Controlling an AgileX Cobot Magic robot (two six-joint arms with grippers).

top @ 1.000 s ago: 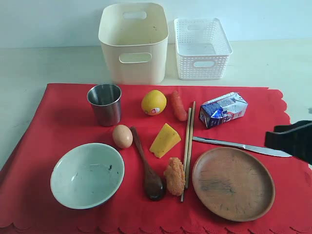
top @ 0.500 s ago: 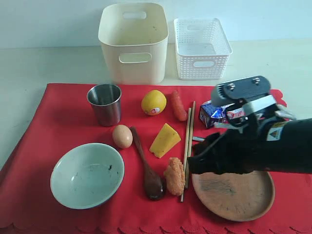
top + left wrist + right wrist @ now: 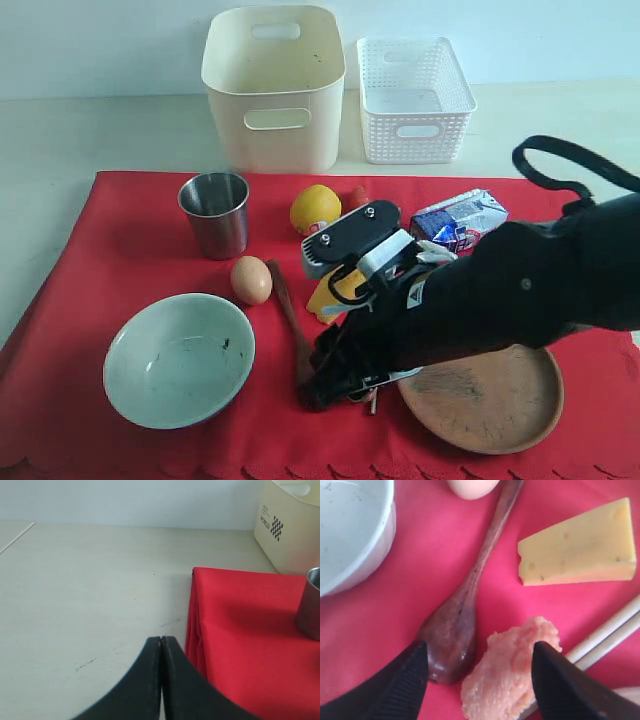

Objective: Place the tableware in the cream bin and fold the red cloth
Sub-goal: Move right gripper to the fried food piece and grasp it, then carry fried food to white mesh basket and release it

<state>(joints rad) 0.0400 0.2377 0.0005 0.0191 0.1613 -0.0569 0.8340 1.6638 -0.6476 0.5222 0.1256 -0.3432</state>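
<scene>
Nearest the front edge of the surface, on the large bright red scalloped cloth [image 3: 90,250], sit the pale green-white bowl [image 3: 180,360] toward the near left corner and the round brown wooden plate [image 3: 490,405] toward the near right. Between them the black right arm [image 3: 520,290] reaches in from the right edge. In the exterior view its bulk blocks nearly all of the chopsticks and most of the yellow cheese wedge [image 3: 322,298]. The right wrist view shows what it covers. The right arm's fingers [image 3: 400,685] are spread wide and grip nothing, one just beside the bowl end of the dark wooden spoon [image 3: 454,642], the other over the edge of a pale orange fried piece [image 3: 507,672]. The pale wooden chopsticks [image 3: 612,627] run just past that piece; whether the fingers touch the cloth I cannot tell. Farther back, a brown egg [image 3: 251,280] lies beside the spoon's handle. Only the left wrist view shows the left arm's fingers [image 3: 161,680], pressed together with nothing between them, above the bare pale surface [image 3: 90,580] just off the cloth's left side. Beyond stand the steel cup [image 3: 214,213], a yellow lemon [image 3: 313,208], a red sausage tip [image 3: 358,195] and a blue-and-white milk carton [image 3: 460,222]. At the far edge, off the cloth, the tall cream plastic bin [image 3: 275,85] stands beside a lower white lattice basket [image 3: 415,100], the two apart.
</scene>
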